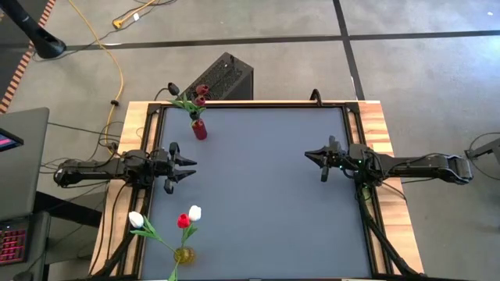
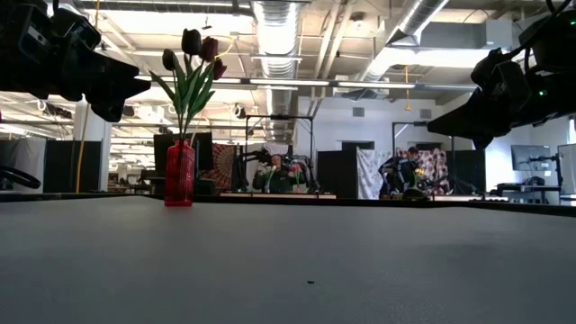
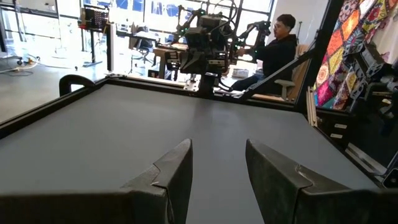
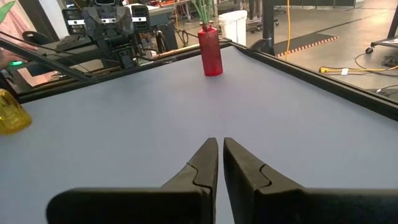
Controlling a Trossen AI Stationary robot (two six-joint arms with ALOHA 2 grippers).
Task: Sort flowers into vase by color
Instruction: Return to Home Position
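Note:
A red vase stands at the table's far left corner and holds several flowers with dark red and blackish heads; the low view shows the vase upright. A yellow vase at the near left holds two white flowers and a red flower. My left gripper hovers at the table's left side, open and empty. My right gripper hovers at the right side, shut and empty. Both point toward the table's middle.
A black box sits beyond the far edge. A raised dark rim and a wooden frame surround the grey mat. A person sits beyond the table's right side. The mat's middle lies bare between the grippers.

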